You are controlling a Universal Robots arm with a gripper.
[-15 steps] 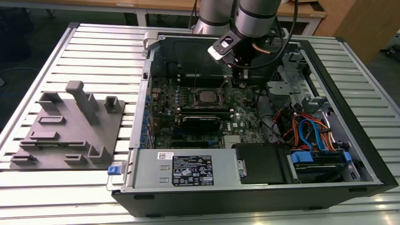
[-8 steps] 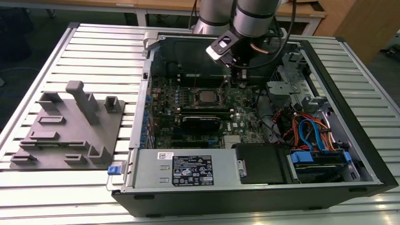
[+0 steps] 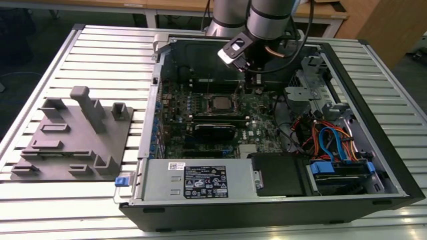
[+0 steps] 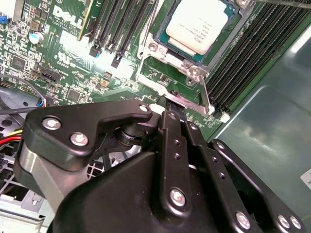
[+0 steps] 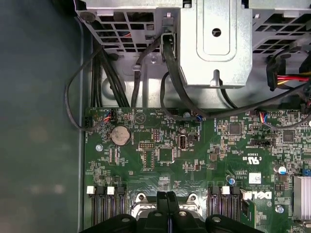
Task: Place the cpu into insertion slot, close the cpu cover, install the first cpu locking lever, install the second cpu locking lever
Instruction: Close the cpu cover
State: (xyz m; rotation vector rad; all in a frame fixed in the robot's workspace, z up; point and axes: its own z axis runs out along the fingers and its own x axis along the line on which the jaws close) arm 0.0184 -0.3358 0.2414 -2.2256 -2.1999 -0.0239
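The cpu (image 4: 199, 26), a flat square chip with a dull silvery top, lies in the insertion slot (image 4: 163, 58) on the green motherboard, and also shows in the exterior view as the cpu (image 3: 219, 102). The cpu cover (image 4: 151, 46), a silvery frame, runs around it; I cannot tell whether it is latched. My gripper (image 4: 169, 104) is shut with nothing between its fingers, its tips at the socket's edge beside a thin metal lever strip (image 4: 205, 94). In the first wrist view the gripper (image 5: 167, 195) has its fingertips pressed together. The gripper (image 3: 253, 86) hangs inside the case, just to the exterior view's right of the socket.
The open computer case (image 3: 373, 200) lies on a slatted table. A grey fixture plate (image 3: 73, 145) stands at the exterior view's left. A long black card (image 3: 213, 131), the power supply (image 3: 200, 181), a drive cage with blue and orange cables (image 3: 330, 142) and memory slots (image 4: 243, 53) crowd the board.
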